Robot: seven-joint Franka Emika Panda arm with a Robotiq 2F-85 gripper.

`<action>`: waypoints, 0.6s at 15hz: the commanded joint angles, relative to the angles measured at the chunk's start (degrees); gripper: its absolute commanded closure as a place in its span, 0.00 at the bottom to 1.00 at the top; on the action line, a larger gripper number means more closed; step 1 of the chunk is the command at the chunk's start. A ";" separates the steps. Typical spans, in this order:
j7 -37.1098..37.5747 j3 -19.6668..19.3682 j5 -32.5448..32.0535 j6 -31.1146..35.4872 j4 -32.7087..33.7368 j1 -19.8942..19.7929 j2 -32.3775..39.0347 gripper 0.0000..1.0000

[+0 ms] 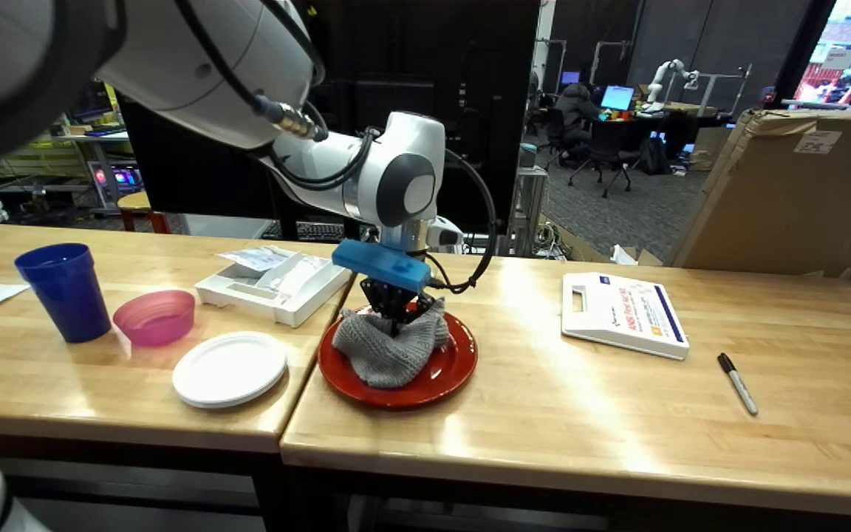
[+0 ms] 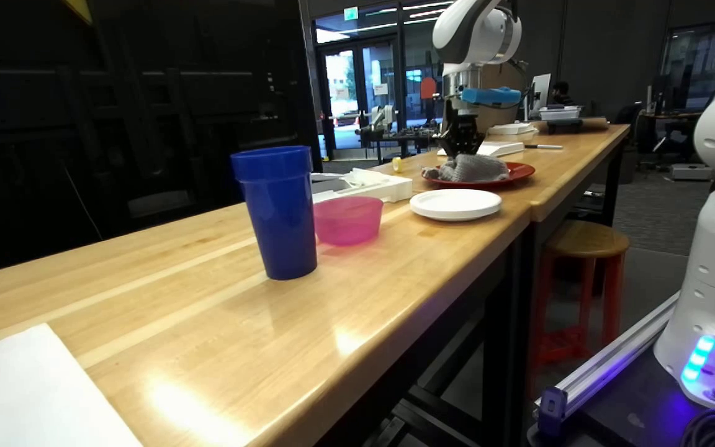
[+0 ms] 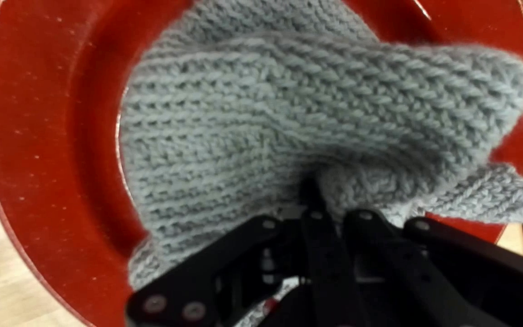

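Gray knit cloth (image 1: 387, 362), bunched under the clenched pincer (image 1: 394, 326), gripped by a fold, red plate (image 1: 459, 367) beneath

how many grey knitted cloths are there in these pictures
1: a grey knitted cloth, bunched on the round glossy red plate, beneath the black gripper. Another tucked under its folds would be hidden.

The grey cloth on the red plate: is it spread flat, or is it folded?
Loosely folded and bunched, not spread: the wrist view shows the cloth doubled over itself in raised layers.
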 commanded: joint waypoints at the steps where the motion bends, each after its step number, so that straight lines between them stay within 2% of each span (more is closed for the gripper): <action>1: -0.40 0.05 -1.10 -2.97 -1.55 0.18 -4.72 0.99; 9: 1.30 0.11 -3.73 -4.10 -1.60 -0.22 -11.10 0.99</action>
